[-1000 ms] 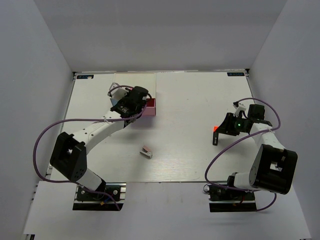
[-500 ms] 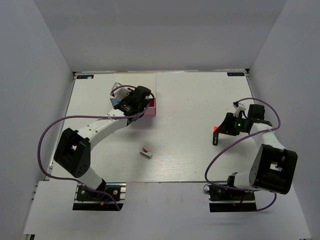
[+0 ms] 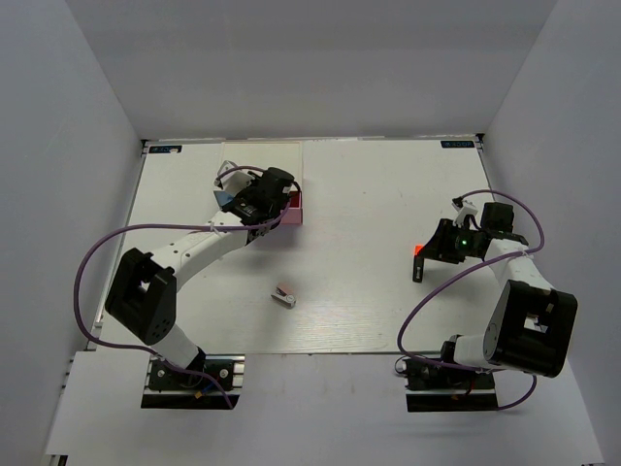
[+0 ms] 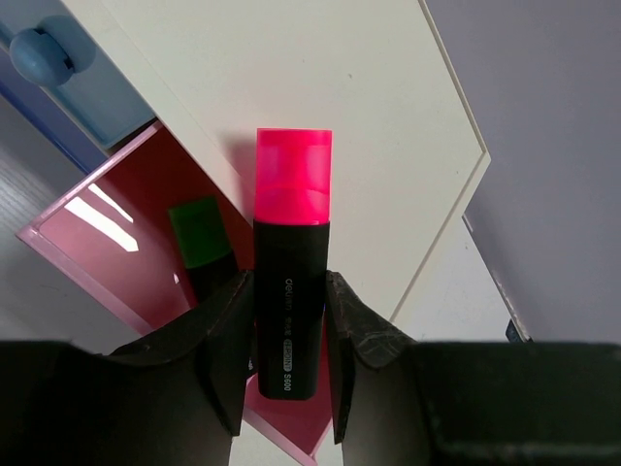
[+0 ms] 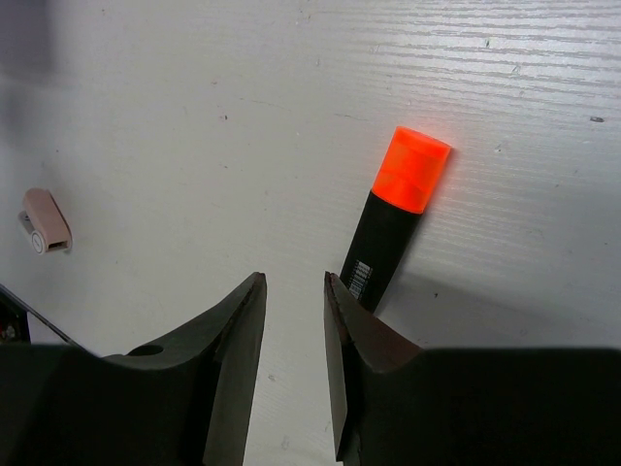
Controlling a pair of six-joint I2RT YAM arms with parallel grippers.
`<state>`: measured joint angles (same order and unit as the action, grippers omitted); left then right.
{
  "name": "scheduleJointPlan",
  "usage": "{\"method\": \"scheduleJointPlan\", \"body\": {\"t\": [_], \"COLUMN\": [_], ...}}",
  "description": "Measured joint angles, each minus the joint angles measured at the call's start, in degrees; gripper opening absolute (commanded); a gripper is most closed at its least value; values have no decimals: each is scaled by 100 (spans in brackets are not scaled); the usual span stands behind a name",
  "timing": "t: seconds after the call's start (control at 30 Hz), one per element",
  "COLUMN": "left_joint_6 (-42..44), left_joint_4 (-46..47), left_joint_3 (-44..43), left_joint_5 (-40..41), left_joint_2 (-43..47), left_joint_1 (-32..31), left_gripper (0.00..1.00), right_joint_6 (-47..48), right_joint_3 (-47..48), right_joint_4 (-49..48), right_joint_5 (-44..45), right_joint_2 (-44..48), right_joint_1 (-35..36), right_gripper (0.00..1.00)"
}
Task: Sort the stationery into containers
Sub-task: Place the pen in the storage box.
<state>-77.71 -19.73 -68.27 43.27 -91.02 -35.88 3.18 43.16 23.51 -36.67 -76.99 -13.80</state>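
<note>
My left gripper (image 4: 288, 283) is shut on the black highlighter with the red-pink cap (image 4: 291, 194) and holds it over the open pink drawer (image 4: 116, 228) of the white-topped box (image 4: 320, 78). A green-capped highlighter (image 4: 199, 233) lies in that drawer. In the top view this gripper (image 3: 267, 194) covers most of the box, with the pink drawer (image 3: 294, 208) showing beside it. My right gripper (image 5: 294, 282) is open and empty, low over the table. The orange-capped highlighter (image 5: 393, 223) lies just outside its right finger. The pink-and-white stapler-like piece lies to the left.
The pink-and-white stapler-like piece (image 3: 283, 295) lies on the table between the arms. A blue drawer front with a round knob (image 4: 41, 56) is shut beside the pink drawer. White walls close in the table on three sides.
My left gripper has barely moved over the box with the red-pink highlighter in it. The right arm has not moved.
</note>
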Motion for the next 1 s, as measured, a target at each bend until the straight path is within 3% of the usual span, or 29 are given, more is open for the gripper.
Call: {"method": "scheduleJointPlan", "body": {"t": [0.33,1.0], "left_joint_6": [-37,76], "left_joint_4": [2,-140], "left_joint_3": [0,-4], "left_joint_5": [46,31], "left_joint_2": [2,431], "left_joint_1": [0,0], "left_gripper": [63,84], "right_joint_6": [0,28], "right_joint_3": [0,2], "right_joint_4": [0,2], "right_joint_5": [0,210], "right_joint_2": [0,37], "right_joint_1": [0,2], "right_gripper": [39,39]}}
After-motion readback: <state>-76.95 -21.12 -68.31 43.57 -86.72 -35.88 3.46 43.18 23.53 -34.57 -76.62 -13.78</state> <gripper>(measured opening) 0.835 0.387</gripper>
